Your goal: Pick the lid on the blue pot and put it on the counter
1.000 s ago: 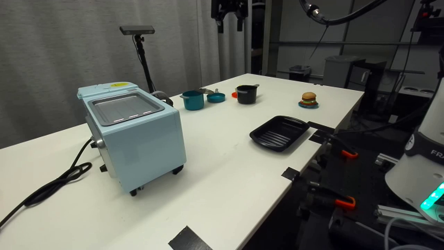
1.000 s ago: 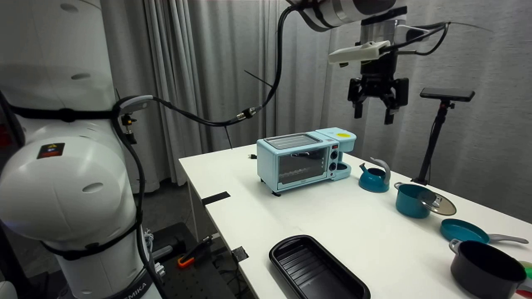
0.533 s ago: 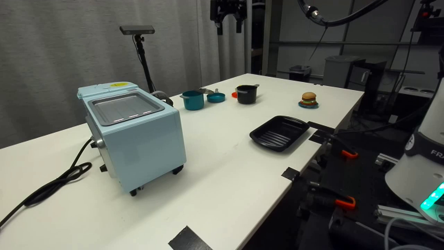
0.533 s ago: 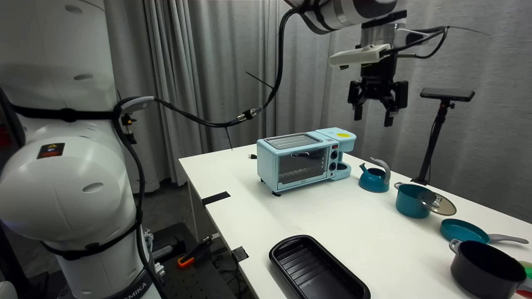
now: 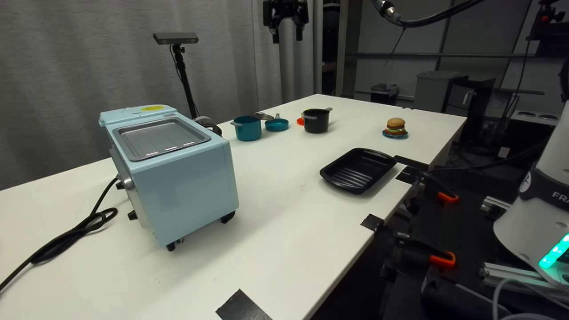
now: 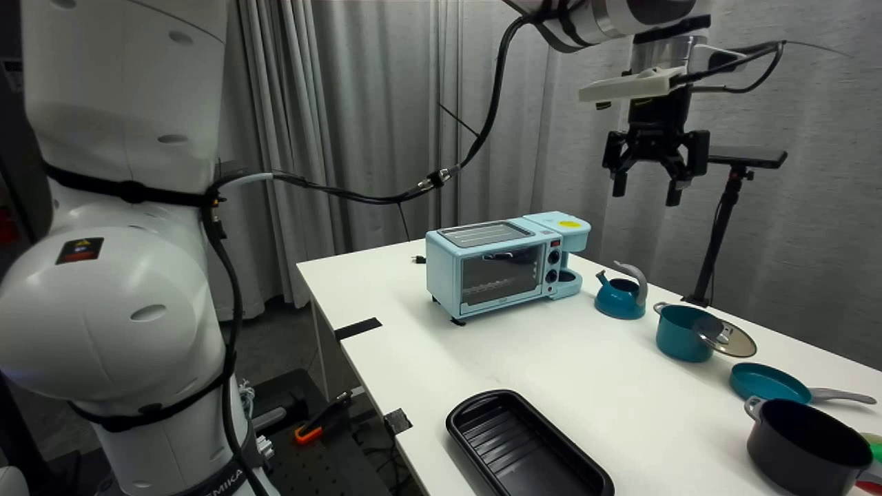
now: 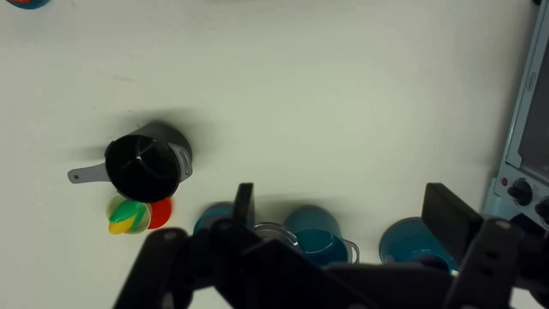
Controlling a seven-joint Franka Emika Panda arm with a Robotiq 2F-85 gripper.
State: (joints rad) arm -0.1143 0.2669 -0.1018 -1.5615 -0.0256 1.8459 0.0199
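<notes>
The approach seems to be the step in hand: the claw (image 6: 646, 190) is hovering high above the counter (image 6: 572, 365), jaws standing wide apart and gripping nothing. The glass lid (image 6: 736, 342) is leaning aslant against the rim of the teal pot (image 6: 677, 339), though whether its lower edge is touching the counter is hard to tell; the next move is probably calling for centring over the knob (image 6: 723, 335), descending, then closing on it.

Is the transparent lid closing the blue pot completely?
No, in an exterior view the lid sits tilted at one side of the blue pot, leaving part of the opening uncovered.
</notes>
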